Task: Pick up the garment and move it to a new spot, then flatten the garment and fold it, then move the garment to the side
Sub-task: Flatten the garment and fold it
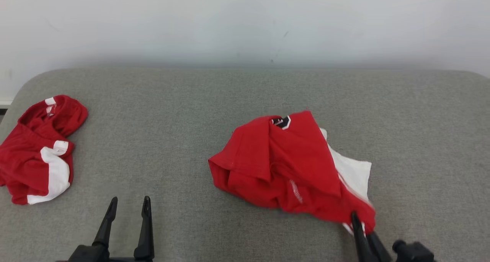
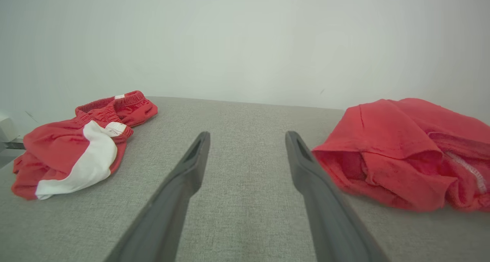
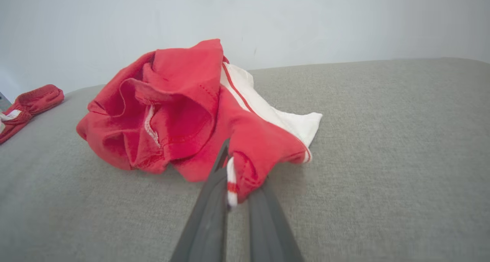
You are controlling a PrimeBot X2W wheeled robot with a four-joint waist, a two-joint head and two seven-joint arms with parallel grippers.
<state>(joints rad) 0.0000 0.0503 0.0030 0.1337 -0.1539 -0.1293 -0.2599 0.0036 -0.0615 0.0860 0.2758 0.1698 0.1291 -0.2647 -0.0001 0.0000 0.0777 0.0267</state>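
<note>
A crumpled red and white garment (image 1: pixel 291 166) lies in a heap right of centre on the grey padded surface; it also shows in the left wrist view (image 2: pixel 405 151) and the right wrist view (image 3: pixel 180 108). My right gripper (image 1: pixel 361 225) is shut on the garment's near right corner, and its two fingers pinch the red and white hem (image 3: pixel 235 177). My left gripper (image 1: pixel 128 212) stands open at the lower left, apart from the garment, with bare fabric between its fingers (image 2: pixel 245 154).
A second red and white garment (image 1: pixel 38 151) lies bunched at the far left edge of the surface (image 2: pixel 76 147). The grey padded surface (image 1: pixel 172 120) ends at a white wall behind. Bare room lies between the two garments.
</note>
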